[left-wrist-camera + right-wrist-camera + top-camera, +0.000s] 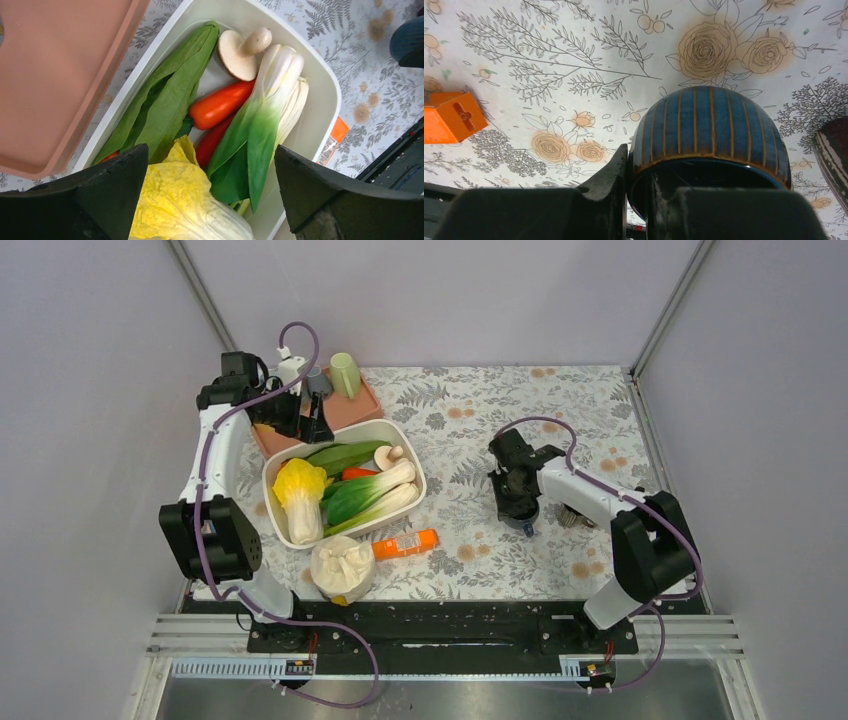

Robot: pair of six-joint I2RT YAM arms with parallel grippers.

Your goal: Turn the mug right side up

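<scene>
The mug (pixel 711 125) is dark blue with thin brown stripes, and its open mouth faces the right wrist camera. My right gripper (pixel 639 185) is shut on its rim, with one finger outside the wall and the other inside the mouth. In the top view the mug (pixel 524 520) sits under the right gripper (pixel 521 508) at mid-right of the floral table. I cannot tell whether the mug touches the table. My left gripper (pixel 212 195) is open and empty above the white tub (pixel 320 85) of vegetables. In the top view the left gripper (pixel 312 420) is at the back left.
The white tub (pixel 415 455) holds cabbage, bok choy, peppers and a mushroom. A pink tray (pixel 368 400) with a green cup (pixel 345 373) stands behind it. An orange box (pixel 405 544) and a white bag (pixel 342 568) lie near the front. A dark striped object (pixel 831 155) stands right of the mug.
</scene>
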